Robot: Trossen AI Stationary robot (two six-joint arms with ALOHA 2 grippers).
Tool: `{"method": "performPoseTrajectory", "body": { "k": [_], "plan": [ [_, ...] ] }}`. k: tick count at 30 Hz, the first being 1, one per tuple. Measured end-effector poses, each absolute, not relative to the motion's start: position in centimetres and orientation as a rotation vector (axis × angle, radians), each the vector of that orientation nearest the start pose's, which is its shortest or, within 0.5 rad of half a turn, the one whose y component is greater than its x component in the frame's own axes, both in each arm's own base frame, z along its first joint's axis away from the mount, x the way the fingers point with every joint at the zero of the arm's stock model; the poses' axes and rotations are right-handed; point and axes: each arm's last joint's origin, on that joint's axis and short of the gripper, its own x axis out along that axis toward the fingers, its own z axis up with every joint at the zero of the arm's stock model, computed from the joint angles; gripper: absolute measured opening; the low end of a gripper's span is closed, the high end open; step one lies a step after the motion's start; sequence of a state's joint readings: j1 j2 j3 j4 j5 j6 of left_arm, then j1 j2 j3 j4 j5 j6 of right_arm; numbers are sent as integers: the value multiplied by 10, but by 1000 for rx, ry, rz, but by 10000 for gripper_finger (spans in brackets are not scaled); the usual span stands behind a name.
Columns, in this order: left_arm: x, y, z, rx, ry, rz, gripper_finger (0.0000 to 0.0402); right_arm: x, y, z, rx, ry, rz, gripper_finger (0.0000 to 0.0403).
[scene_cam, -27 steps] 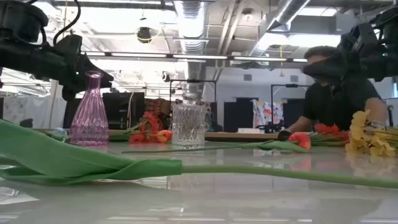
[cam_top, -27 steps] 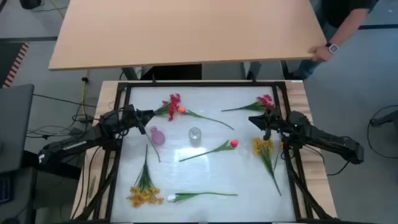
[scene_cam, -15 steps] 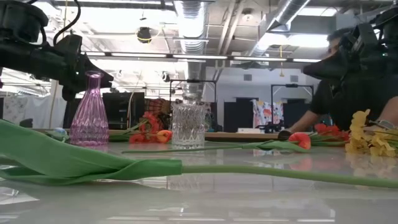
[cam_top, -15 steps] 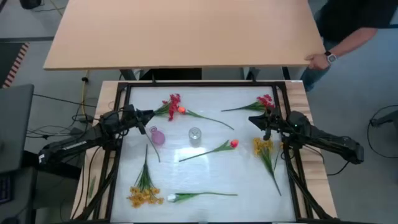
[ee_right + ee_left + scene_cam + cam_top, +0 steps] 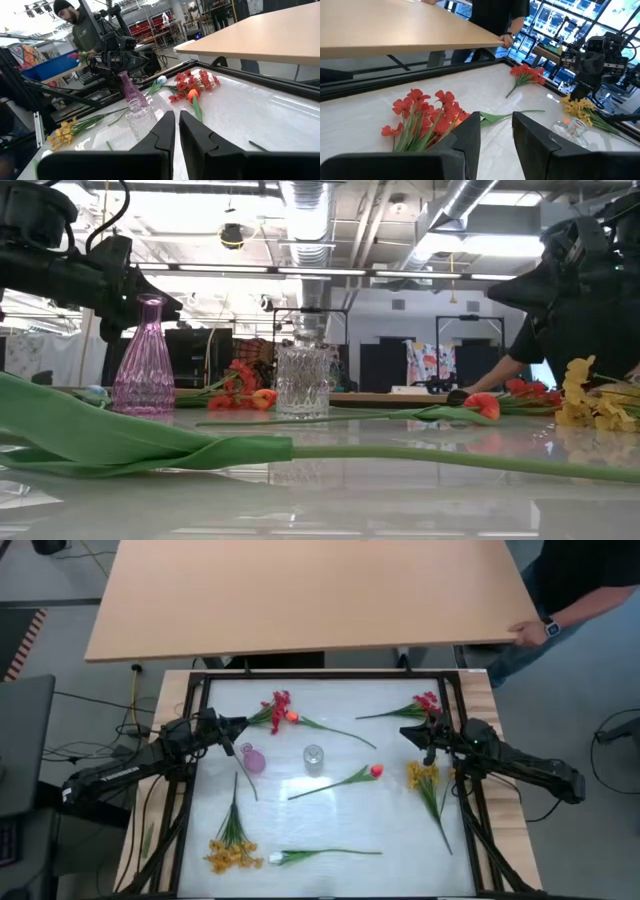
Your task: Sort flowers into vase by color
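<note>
Looking down from the high view, I have the left gripper (image 5: 243, 726) hanging over the bench (image 5: 395, 830) beside the pink vase (image 5: 253, 759), its jaws parted by a narrow gap and holding nothing. The right gripper (image 5: 407, 734) hangs on the opposite side, just beside a red spray (image 5: 427, 701), its jaws nearly closed with only a slit between them, also empty.

The flowers all lie flat on the bench. Another red spray (image 5: 279, 708) with an orange tulip bud (image 5: 291, 717) lies near the left gripper. A clear glass vase (image 5: 314, 757) stands near the middle, close to the pink one. A red tulip (image 5: 376, 771) lies just to its right. One yellow bunch (image 5: 421, 776) lies below the right gripper, another yellow bunch (image 5: 230, 855) at the near left edge, and a white tulip (image 5: 277, 858) touches or nearly touches it.

Beyond the bench, a person's hand (image 5: 525, 633) grips the corner of a large wooden tabletop (image 5: 300, 590).
</note>
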State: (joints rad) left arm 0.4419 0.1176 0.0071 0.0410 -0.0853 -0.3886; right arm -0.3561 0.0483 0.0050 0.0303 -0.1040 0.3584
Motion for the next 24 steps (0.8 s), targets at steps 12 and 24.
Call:
{"method": "performPoseTrajectory", "body": {
  "k": [12,24],
  "plan": [
    [93,47,160,-392,-34,534,100,95,-32,164,359,-33,-251,55],
    [94,47,160,-393,-29,538,100,95,-33,164,360,-30,-269,55]
  ]
}}
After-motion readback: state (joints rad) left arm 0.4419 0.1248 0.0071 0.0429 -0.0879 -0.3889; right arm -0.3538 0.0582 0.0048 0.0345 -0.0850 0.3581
